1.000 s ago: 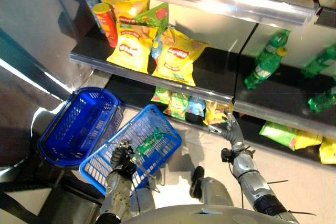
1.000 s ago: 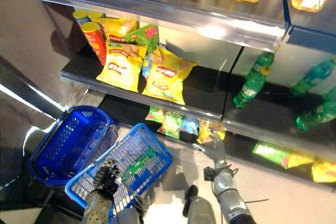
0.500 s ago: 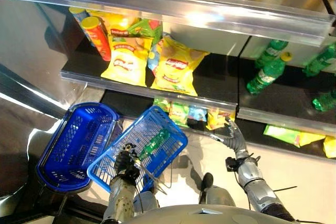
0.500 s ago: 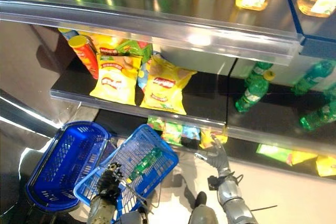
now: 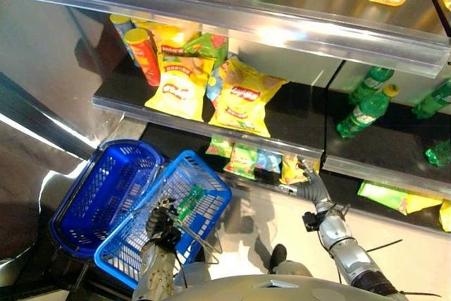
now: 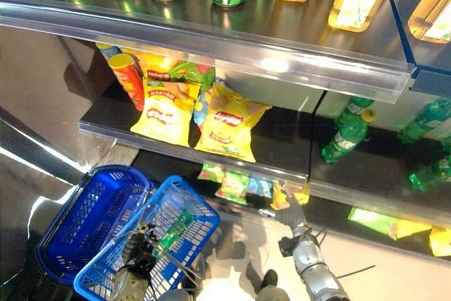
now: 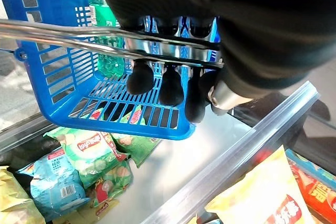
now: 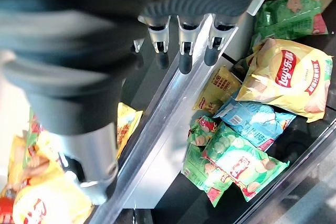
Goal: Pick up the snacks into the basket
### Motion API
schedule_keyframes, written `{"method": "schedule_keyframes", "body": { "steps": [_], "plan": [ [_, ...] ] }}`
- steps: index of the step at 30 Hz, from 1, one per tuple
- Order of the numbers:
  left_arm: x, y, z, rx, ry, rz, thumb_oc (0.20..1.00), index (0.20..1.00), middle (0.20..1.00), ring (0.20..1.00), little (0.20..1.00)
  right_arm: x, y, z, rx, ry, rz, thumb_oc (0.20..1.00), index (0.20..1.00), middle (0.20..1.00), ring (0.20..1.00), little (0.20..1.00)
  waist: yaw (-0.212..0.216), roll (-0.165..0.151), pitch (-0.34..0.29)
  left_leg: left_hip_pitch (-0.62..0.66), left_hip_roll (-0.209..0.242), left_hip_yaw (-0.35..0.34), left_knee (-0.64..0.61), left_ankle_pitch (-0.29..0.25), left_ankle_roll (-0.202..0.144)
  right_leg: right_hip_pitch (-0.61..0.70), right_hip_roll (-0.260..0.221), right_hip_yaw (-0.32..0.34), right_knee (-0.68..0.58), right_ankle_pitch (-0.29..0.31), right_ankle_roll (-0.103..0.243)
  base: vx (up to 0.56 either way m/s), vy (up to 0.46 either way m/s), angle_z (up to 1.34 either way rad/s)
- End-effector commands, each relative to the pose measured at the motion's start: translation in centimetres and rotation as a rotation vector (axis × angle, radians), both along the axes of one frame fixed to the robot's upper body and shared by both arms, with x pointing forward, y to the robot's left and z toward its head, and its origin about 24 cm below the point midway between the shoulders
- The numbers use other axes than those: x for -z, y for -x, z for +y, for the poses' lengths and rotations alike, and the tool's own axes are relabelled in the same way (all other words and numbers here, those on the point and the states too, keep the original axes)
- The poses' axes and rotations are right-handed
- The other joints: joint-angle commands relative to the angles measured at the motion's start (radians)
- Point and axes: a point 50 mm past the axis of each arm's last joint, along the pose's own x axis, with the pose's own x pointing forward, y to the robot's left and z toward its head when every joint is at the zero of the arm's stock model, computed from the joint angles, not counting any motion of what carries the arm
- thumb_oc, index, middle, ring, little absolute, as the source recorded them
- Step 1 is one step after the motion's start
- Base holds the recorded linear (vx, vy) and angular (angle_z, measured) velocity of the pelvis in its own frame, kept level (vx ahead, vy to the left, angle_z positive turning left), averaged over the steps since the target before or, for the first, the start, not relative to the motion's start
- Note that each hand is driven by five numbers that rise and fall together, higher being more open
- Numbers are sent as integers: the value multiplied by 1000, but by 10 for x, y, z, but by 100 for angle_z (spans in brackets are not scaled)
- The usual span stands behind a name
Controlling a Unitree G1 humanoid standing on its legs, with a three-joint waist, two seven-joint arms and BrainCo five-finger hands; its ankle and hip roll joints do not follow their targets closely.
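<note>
Left robot hand (image 7: pixel 173 85) grips the basket handle (image 7: pixel 79 38) (green bottle (image 5: pixel 189 202) half-hidden inside); right robot hand (image 5: pixel 311 185) open.

Left hand (image 5: pixel 161 222): I have it curled round the wire handle of the basket (image 5: pixel 201 187) | Right hand (image 5: pixel 311 187): fingers straight, reaching up, well right of the basket
</note>
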Motion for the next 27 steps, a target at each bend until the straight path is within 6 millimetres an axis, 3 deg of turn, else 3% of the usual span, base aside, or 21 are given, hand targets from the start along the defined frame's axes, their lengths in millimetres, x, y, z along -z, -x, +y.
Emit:
{"method": "schedule_keyframes", "body": {
  "steps": [1,7,11,15,27],
  "plan": [
    [-49,-38,5,46,-80,-305,200,200,200,200,200,-17,-21,5,-58,88,-99,1000,1000,1000,1000,1000,26,-34,-17,-21,21,-2,-2,4,3,-13,-78,6,5,82,87,0,0,0],
    [-52,-42,5,42,-83,-324,200,200,200,200,200,-19,-28,5,-55,100,-110,1000,1000,1000,1000,1000,34,-39,-18,-16,18,-5,-2,-2,6,-15,-82,6,18,78,92,-5,1,1],
    [-68,-57,7,61,-110,-396,200,200,200,200,200,-35,-41,8,-66,96,-182,1000,1000,1000,1000,1000,40,-42,75,-124,30,-33,179,-52,19,-110,-124,11,216,2,74,-169,0,12],
    [-79,-63,2,70,-85,-443,200,200,200,200,200,-48,-48,8,-63,89,-238,1000,1000,1000,1000,1000,36,-35,125,-246,44,-70,328,-98,22,-190,-157,-7,348,-39,66,-129,-3,33],
    [-85,-72,0,39,-68,-454,200,200,200,200,200,-62,-52,14,-56,43,-305,1000,1000,1000,1000,1000,21,-17,162,-445,92,-95,587,-198,22,-378,-196,9,609,-144,43,-74,5,10]
  ]
}}
